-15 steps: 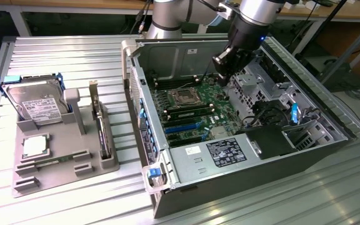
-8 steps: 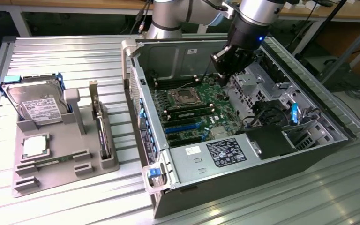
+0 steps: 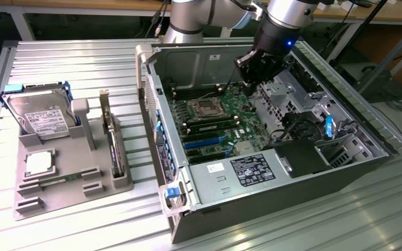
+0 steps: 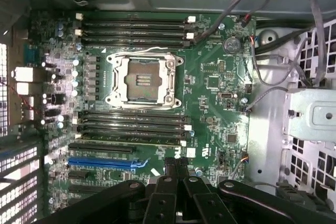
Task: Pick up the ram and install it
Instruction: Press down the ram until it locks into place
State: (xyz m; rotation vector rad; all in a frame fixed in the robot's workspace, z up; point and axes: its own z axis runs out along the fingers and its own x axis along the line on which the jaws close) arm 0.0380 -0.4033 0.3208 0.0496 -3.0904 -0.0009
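The gripper [image 3: 246, 78] hangs inside the open computer case [image 3: 341, 157], above the motherboard [image 3: 222, 125] and just off the empty processor socket [image 3: 205, 108]. Its dark fingers [image 4: 173, 174] stand close together, almost touching, with nothing visible between them.

The ram [image 4: 134, 141] still lies outside the case; in the wrist view another green stick lies in the last of the four memory slots [image 4: 131, 124] below the socket, the one closest to the gripper, just ahead of the fingertips. In the exterior view the same bank shows as green and dark strips [image 3: 211, 125] below the gripper, toward the blue expansion slot [image 3: 201, 140].

Well away from the gripper, to the exterior view's left, a grey parts holder [image 3: 68, 178] rests on the ribbed metal tabletop [image 3: 54, 63]. It carries the ram, a hard drive [image 3: 40, 117], a square silver processor chip [image 3: 39, 163] and an upright dark expansion card [image 3: 110, 136].
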